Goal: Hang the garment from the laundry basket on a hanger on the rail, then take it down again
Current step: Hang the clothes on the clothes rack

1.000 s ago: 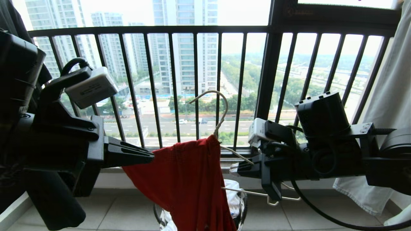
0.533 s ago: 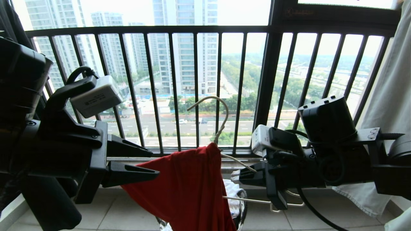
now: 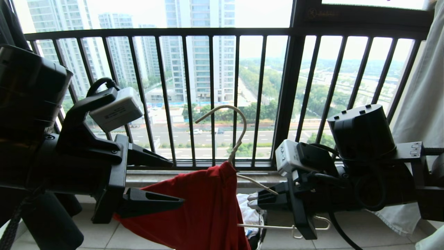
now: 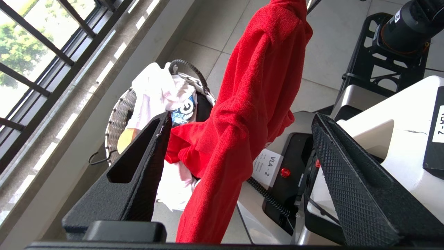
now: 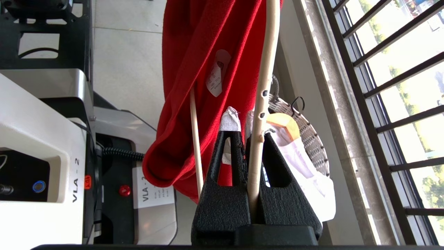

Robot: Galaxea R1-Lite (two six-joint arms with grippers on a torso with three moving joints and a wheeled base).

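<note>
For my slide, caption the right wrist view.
Right gripper clamps the cream hanger, red T-shirt draped over it above the laundry basket.

Left arm (image 3: 38,146): matte black housings, screw heads, white camera box on black bracket, looped black cable. Left gripper (image 4: 239,173): black wedge fingers (image 4: 350,187), diamond-textured pads, slot cut-outs. Right arm (image 3: 360,163): black cylindrical joint, white box, trailing black cable. Base (image 5: 38,152): white-grey panels, "VLA-2" labels, red button, coiled cord.
</note>
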